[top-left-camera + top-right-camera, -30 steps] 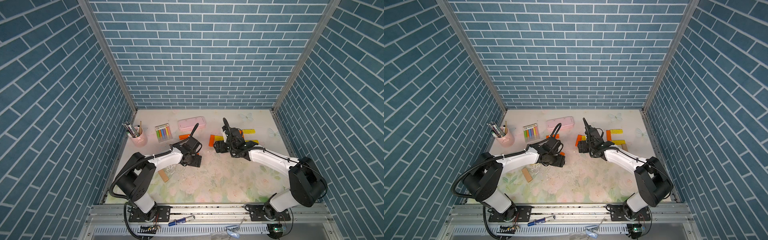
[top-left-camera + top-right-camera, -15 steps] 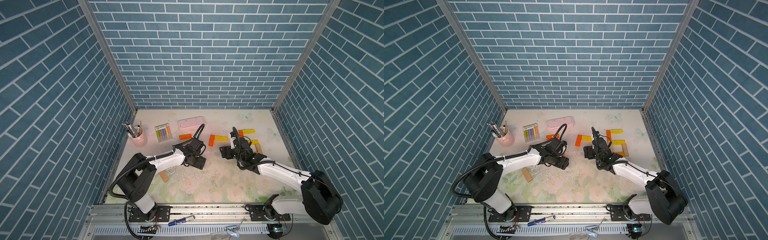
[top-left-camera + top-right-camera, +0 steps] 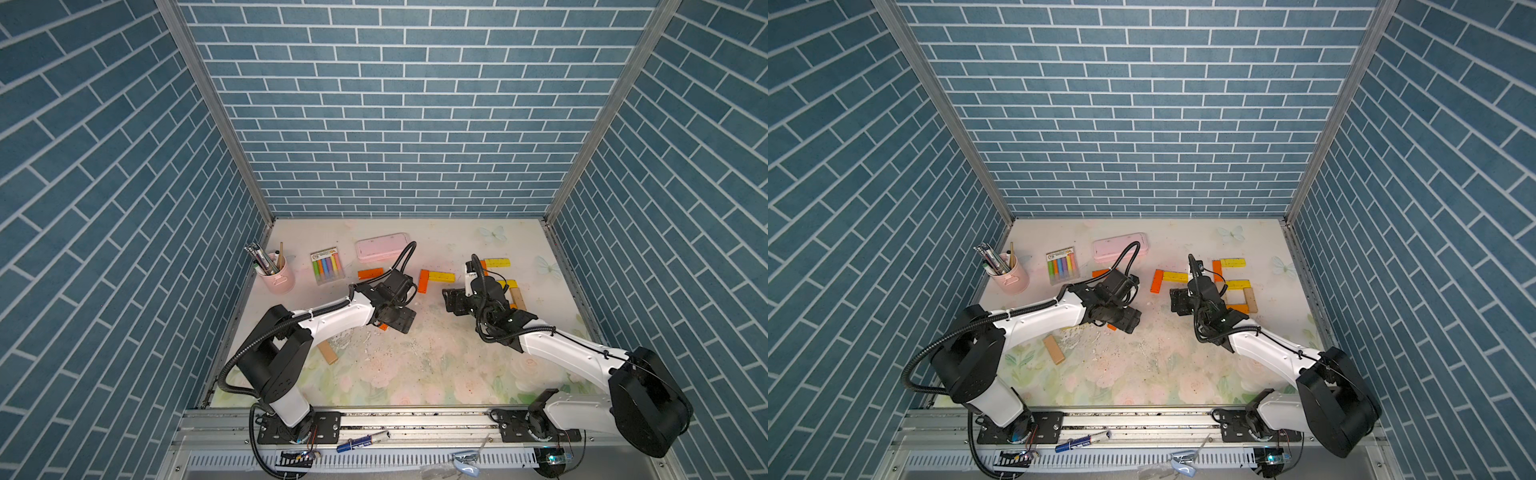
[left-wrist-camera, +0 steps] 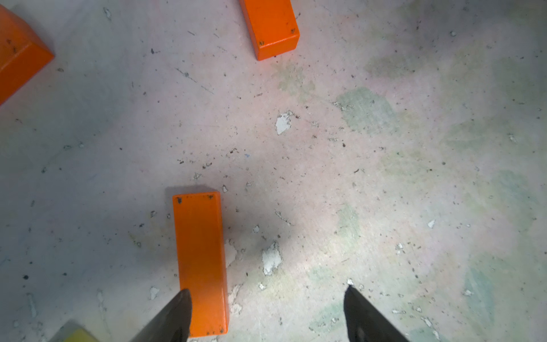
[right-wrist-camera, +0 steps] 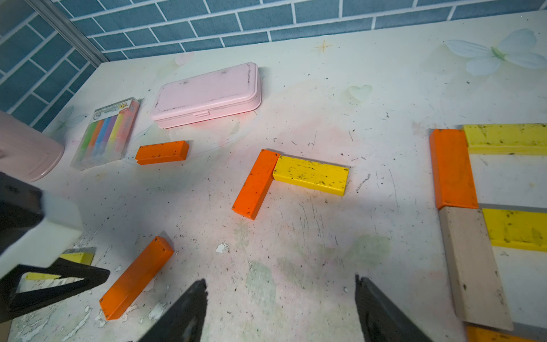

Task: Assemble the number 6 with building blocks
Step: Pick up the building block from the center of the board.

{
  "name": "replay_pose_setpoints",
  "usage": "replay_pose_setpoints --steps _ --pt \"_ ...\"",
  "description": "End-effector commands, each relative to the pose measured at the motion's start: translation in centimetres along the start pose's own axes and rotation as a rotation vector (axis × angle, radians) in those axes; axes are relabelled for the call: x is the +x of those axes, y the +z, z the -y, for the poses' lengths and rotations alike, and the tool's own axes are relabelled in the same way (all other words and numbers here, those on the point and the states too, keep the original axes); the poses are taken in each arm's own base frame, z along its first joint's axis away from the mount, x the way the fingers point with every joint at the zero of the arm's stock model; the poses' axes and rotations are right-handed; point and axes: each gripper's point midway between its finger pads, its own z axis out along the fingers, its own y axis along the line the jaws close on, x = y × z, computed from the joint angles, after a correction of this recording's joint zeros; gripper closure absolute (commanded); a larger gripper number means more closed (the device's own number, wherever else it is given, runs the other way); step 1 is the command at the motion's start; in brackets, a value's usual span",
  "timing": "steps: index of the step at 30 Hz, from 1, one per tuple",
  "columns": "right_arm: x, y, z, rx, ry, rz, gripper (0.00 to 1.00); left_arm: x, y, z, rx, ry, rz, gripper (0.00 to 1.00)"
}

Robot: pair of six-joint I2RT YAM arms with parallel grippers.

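Your left fingers [image 4: 174, 319] and right fingers [image 5: 183, 314] stood wide apart, and both were empty.
The part-built figure [image 3: 1235, 286] lay at centre right in a top view, with an orange-and-yellow pair [image 3: 1173, 277] just left of it and a tan block [image 3: 1054, 350] at lower left. An orange block [image 4: 201, 260] lay flat by one left fingertip, not midway between the two. The blocks looked light, stiff and smooth-painted, so a pinch across the narrow width at mid-length looked safest. The bench [image 3: 1163, 374] was scuffed and flaking, boxed in by blue brick walls [image 3: 1142, 124].
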Motion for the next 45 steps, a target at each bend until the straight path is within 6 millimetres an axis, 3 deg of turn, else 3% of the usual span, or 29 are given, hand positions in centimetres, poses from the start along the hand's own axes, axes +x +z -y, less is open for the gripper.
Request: replay_pose_setpoints --steps 1,11,18,25,31,36,45 --pt "-1.5 -0.5 -0.5 -0.005 -0.003 0.013 0.21 1.1 0.6 -1.0 -0.072 0.032 -0.062 0.19" --pt "-0.4 -1.0 -1.0 -0.036 0.021 -0.072 0.21 2.1 2.1 -3.5 -0.216 0.008 -0.122 0.23" --pt "-0.3 -1.5 -1.0 -0.034 0.037 -0.091 0.21 2.4 4.0 -4.5 -0.219 -0.049 -0.162 0.33" --pt "-0.6 -1.7 -1.6 -0.052 0.058 -0.115 0.22 2.7 4.3 -3.9 -0.182 -0.073 -0.184 0.65" --pt "-0.8 -1.7 -2.1 -0.07 0.058 -0.129 0.22 2.9 4.8 -2.9 -0.128 -0.139 -0.18 0.77" --pt "-0.9 -1.6 -2.3 -0.079 0.064 -0.131 0.22 2.8 5.3 -1.8 -0.066 -0.225 -0.164 0.78" --pt "-1.4 -1.6 -2.3 -0.076 0.059 -0.113 0.22 0.8 5.1 0.4 0.004 -0.298 -0.111 0.78"
